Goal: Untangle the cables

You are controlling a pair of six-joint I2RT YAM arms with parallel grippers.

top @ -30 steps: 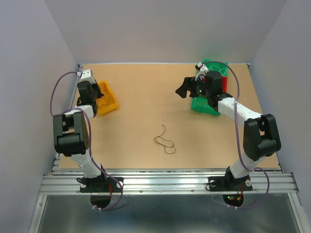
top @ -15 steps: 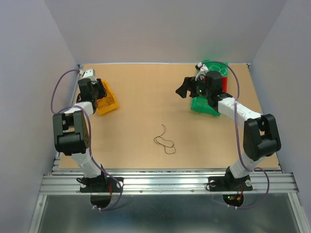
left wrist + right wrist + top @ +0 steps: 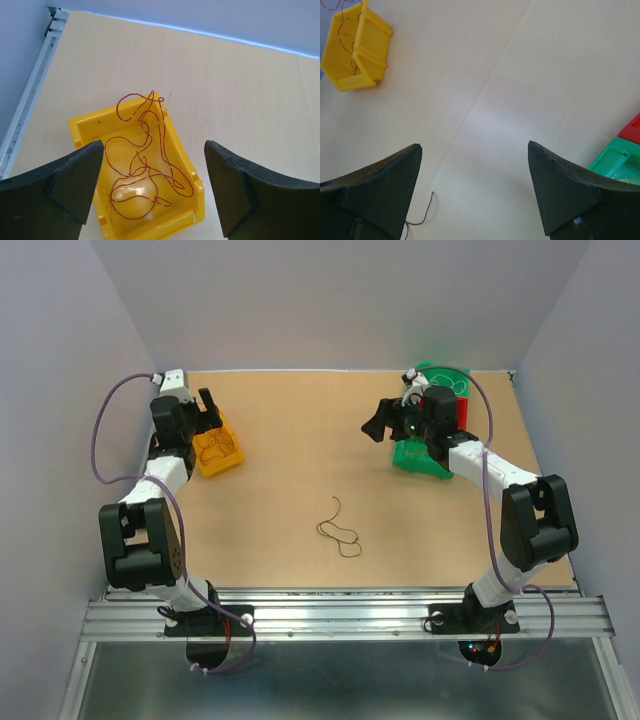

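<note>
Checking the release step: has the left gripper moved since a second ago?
Yes. In the top view the left gripper has moved up a little at the yellow bin, which stayed put; its jaws now stand open.

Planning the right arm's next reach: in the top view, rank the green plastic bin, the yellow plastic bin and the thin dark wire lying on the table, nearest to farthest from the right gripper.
From the right gripper:
1. Green plastic bin, close beside it on the right side.
2. Thin dark wire, mid-table.
3. Yellow plastic bin, far left.
</note>
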